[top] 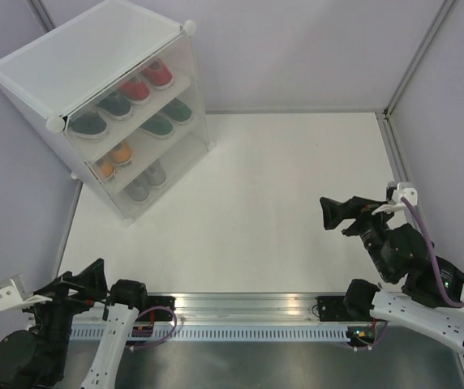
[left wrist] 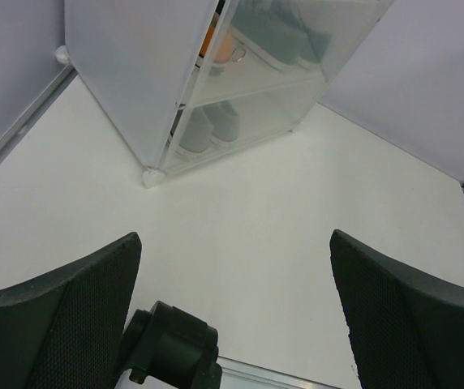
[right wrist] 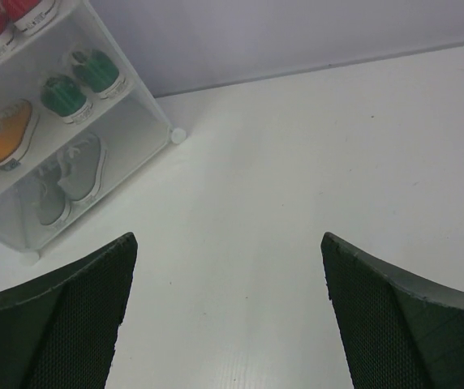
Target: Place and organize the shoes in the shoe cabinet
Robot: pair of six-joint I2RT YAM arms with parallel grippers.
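Top view: from above and behind the arm bases we look down on the whole desk [top: 297, 203], shoe cabinet [top: 94, 49] at far left.
Left wrist: we look low past the left claw [left wrist: 234, 237] at the cabinet's bottom corner.
Right wrist: past the right claw [right wrist: 228, 237], cabinet farther off.
Shared: cabinet and desk.

The shoe cabinet [top: 94, 49] is translucent white; the shoes [top: 135, 89] are red, dark, green, orange, grey (soles white). The table [top: 297, 203] is white; the right gripper [right wrist: 228, 243] black, finely dotted.
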